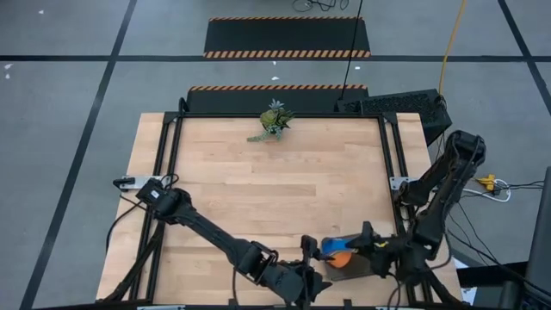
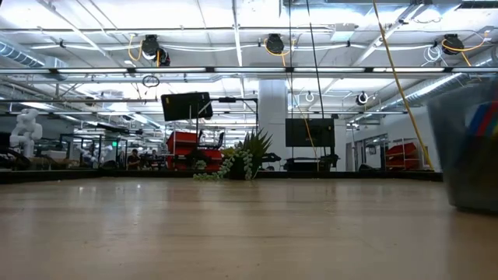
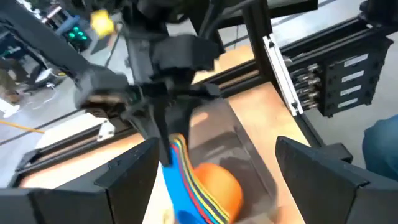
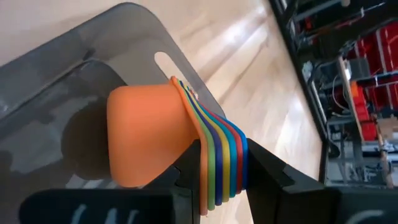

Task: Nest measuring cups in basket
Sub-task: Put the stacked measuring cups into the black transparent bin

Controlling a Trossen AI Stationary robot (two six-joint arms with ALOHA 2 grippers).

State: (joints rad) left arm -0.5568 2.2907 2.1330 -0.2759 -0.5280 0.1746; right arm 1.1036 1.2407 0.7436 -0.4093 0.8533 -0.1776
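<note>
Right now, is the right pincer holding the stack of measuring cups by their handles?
Yes, the right pincer is closed on the stacked handles of the measuring cups, above the grey basket.

Smooth matt plastic measuring cups [image 4: 186, 143] are held over a translucent smoky-grey plastic basket [image 4: 74, 68] on the pale, satin-finished wooden counter [image 1: 275, 185].
</note>
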